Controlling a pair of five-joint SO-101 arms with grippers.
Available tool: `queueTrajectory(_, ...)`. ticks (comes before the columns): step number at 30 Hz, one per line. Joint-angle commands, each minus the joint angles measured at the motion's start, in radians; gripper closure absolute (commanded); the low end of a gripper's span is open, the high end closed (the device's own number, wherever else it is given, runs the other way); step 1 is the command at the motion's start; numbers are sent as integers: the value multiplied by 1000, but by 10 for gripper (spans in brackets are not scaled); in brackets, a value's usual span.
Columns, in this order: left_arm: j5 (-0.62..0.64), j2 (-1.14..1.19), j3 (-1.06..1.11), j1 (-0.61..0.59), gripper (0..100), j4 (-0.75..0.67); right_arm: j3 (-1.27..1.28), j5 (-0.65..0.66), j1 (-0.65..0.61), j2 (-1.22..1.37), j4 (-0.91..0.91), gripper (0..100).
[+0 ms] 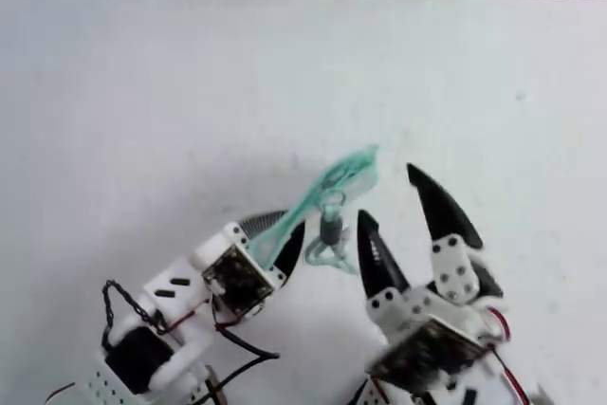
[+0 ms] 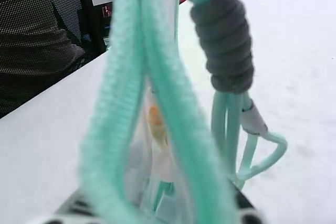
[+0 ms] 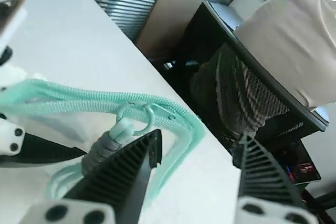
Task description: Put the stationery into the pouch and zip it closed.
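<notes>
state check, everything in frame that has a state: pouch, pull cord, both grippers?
clear pouch with mint-green trim: gripped at one end, something orange and white inside, zip open or closed not discernible.
grey-wrapped mint pull cord: dangling from the pouch, ungripped.
left gripper: jaws shut on the pouch.
right gripper: jaws open, empty, beside the pull cord.

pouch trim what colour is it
Mint green woven trim on the clear plastic pouch; clearest in the left wrist view.
</notes>
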Motion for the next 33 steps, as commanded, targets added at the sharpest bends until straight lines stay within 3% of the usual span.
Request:
queueTrajectory(1,-6,10,-28,-8,977,74,-29,121,25,111,-35,777)
queueTrajectory(6,-8,10,-46,-10,977,118,-40,249,50,291,-33,682)
queueTrajectory(12,-8,10,-46,-10,977,117,-147,391,58,484,48,680)
queueTrajectory(15,-8,10,-44,-10,977,117,-204,459,56,572,70,741)
queueTrajectory(17,-8,10,-44,-18,977,117,-238,480,54,613,93,876)
queueTrajectory(19,-2,10,-46,-47,977,109,-261,477,56,627,87,997)
queueTrajectory(21,2,10,-48,-82,976,89,-262,477,61,624,87,954)
queueTrajectory(23,6,10,-49,-113,954,77,-258,473,54,610,90,983)
queueTrajectory(28,226,10,-87,-203,771,100,-210,381,48,570,82,978)
queueTrajectory(33,227,10,-180,-239,764,175,-150,235,-42,515,82,978)
